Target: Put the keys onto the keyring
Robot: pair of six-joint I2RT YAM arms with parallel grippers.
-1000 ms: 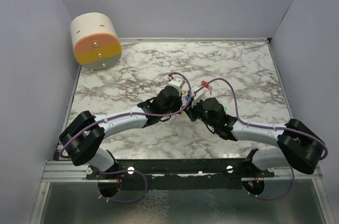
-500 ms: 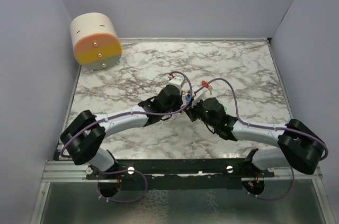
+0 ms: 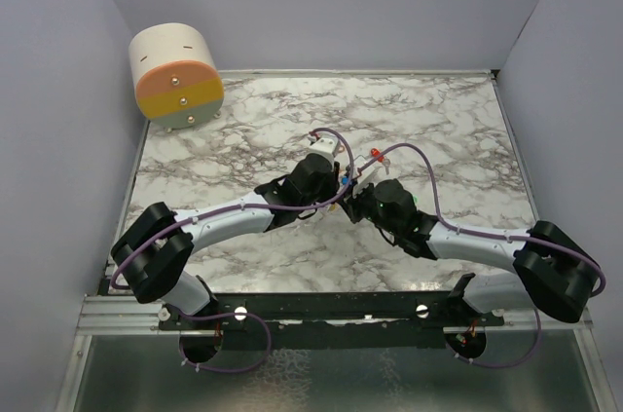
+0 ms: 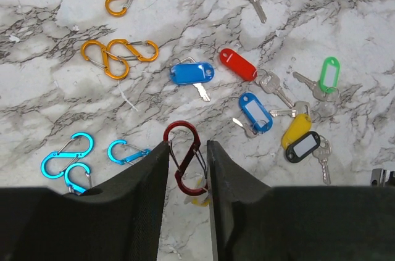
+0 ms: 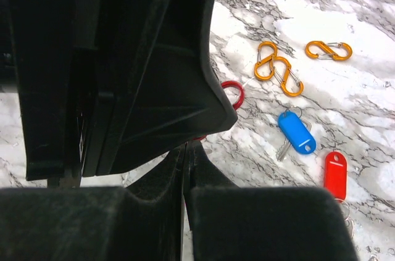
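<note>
Several keys (image 4: 192, 73) with coloured tags loose on desk (image 4: 345, 20) | left gripper (image 4: 187, 145) narrowly parted, red clip (image 4: 182, 162) between its fingers, keys just beyond | right gripper (image 5: 185, 153) pressed closed

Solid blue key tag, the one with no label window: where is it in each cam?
Top external: too small to pick out.
Left wrist: solid blue key just left of centre, upper half.
Right wrist: solid blue key right of centre, mid-height.
Shared landmark: linked orange clip pair, left of the key in left wrist, above it in right wrist.
</note>
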